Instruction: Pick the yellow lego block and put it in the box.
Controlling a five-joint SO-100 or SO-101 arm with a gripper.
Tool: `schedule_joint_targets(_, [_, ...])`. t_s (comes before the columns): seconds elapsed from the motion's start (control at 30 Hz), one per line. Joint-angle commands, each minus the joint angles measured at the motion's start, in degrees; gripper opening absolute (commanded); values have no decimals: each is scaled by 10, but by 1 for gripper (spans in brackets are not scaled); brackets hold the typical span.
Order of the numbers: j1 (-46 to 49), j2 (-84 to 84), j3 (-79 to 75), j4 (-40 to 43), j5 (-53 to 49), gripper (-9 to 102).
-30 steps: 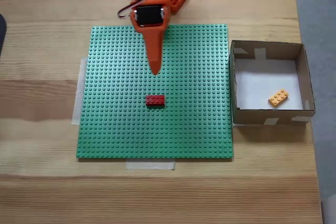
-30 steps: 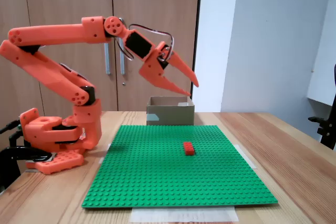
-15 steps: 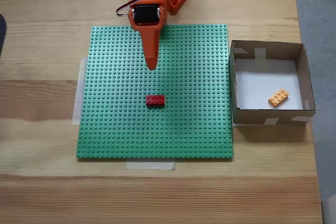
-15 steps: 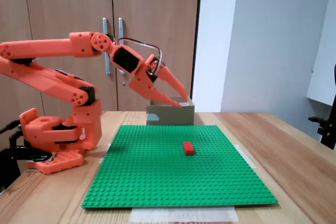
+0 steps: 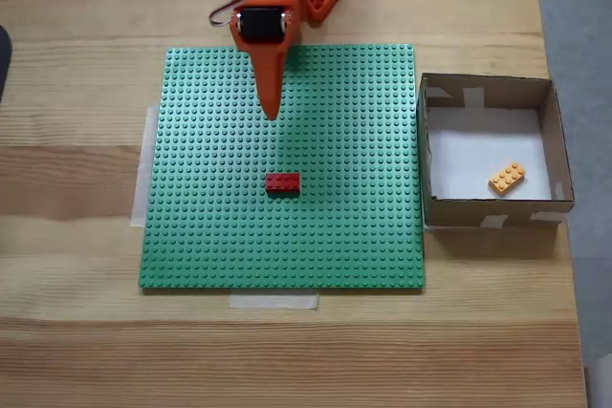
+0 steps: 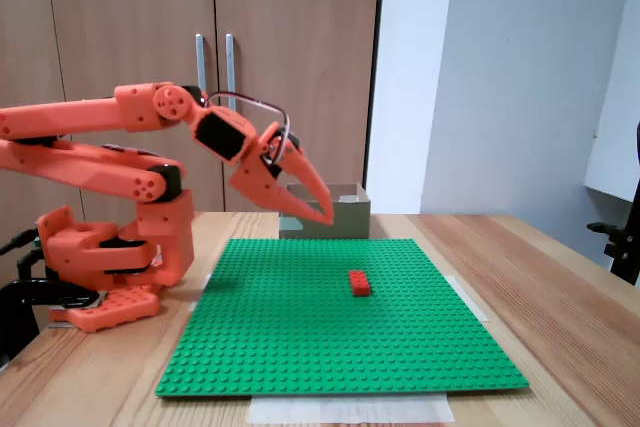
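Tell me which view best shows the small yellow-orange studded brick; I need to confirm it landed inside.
The fixed view looking down shows the small yellow-orange studded brick lying on the shallow brown cardboard box's white floor. In the side-on fixed view, the box's wall hides it.

This looks like an office or a small lab room set up for robot trials. A pale wooden table [image 6: 560,297] carries an orange hobby arm [image 6: 110,162] clamped at its far edge, and a green studded baseplate [image 5: 287,226] is fixed to the tabletop with strips of tape [image 5: 273,301]. Behind the table stands a tall wooden cupboard [image 6: 120,17] with two metal handles [image 6: 215,62], flush against a plain white wall [image 6: 500,77]. To the right of the table, a black stand with a clamp knob [image 6: 615,237] pokes into the side-on fixed view.
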State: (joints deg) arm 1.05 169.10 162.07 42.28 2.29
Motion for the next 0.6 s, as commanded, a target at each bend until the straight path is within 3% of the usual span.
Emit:
schedule_joint_targets(0.0, [-1, 25, 15, 3, -5, -1])
schedule_joint_targets(0.57, [-7, 121, 111, 12, -34, -1])
